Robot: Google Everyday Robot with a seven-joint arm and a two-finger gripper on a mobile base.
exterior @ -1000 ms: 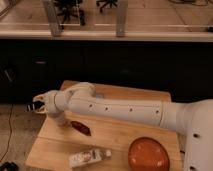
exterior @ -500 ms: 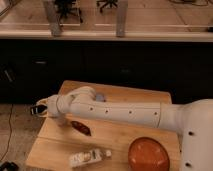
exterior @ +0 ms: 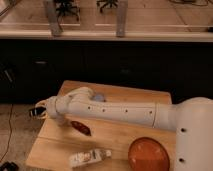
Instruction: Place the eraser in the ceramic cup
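Note:
My gripper (exterior: 38, 111) hangs at the far left, just past the left edge of the wooden table (exterior: 115, 137), at the end of the white arm (exterior: 115, 111) that stretches across it. The gripper's tip looks dark with a pale patch, and I cannot tell whether that is the eraser. No eraser shows on the table. A small pale grey-blue round thing (exterior: 98, 97) peeks out behind the arm at the table's back. It may be the ceramic cup, mostly hidden.
A dark red oblong object (exterior: 81, 127) lies on the table below the arm. A white bottle (exterior: 90, 157) lies on its side near the front edge. An orange plate (exterior: 148, 154) sits at the front right. Dark cabinets stand behind the table.
The gripper has dropped a little and shifted slightly left, toward the table's left edge. The objects on the table have not moved.

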